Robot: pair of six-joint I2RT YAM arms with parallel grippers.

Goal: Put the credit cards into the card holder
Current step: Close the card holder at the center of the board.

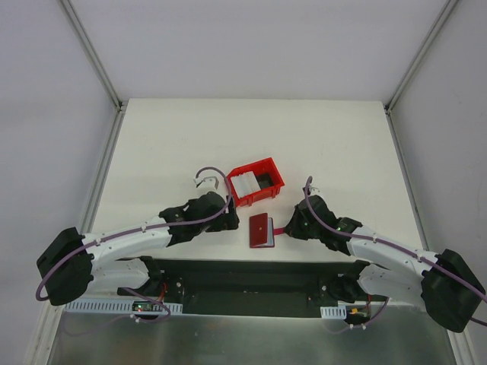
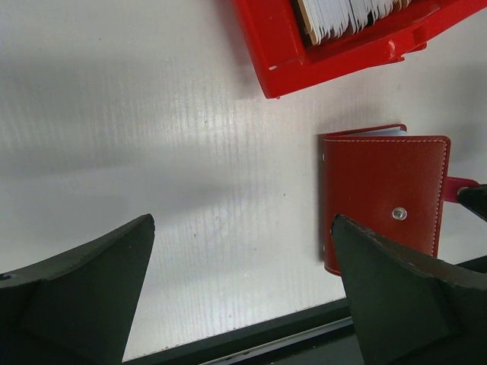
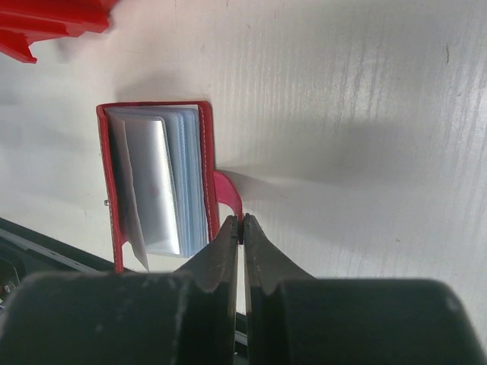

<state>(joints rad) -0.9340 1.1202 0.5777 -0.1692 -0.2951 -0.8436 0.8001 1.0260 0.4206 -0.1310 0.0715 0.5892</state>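
The red card holder point(image 1: 261, 230) lies near the table's front edge, its snap cover up in the left wrist view point(image 2: 384, 190). The right wrist view shows its pale blue-grey pockets point(image 3: 156, 182) from the open side. My right gripper point(image 3: 242, 219) is shut on the holder's red closing tab point(image 3: 228, 190); it also shows in the top view point(image 1: 288, 228). Several whitish credit cards point(image 1: 245, 183) stand in a stack in the red bin point(image 2: 281, 53); their edges also show in the left wrist view point(image 2: 342, 15). My left gripper point(image 2: 242, 220) is open and empty, left of the holder.
The red plastic bin point(image 1: 272, 169) stands just behind the card holder, with something dark in its right part. A black strip and the arm bases run along the table's near edge point(image 1: 243, 277). Grey walls enclose the table at the back and sides.
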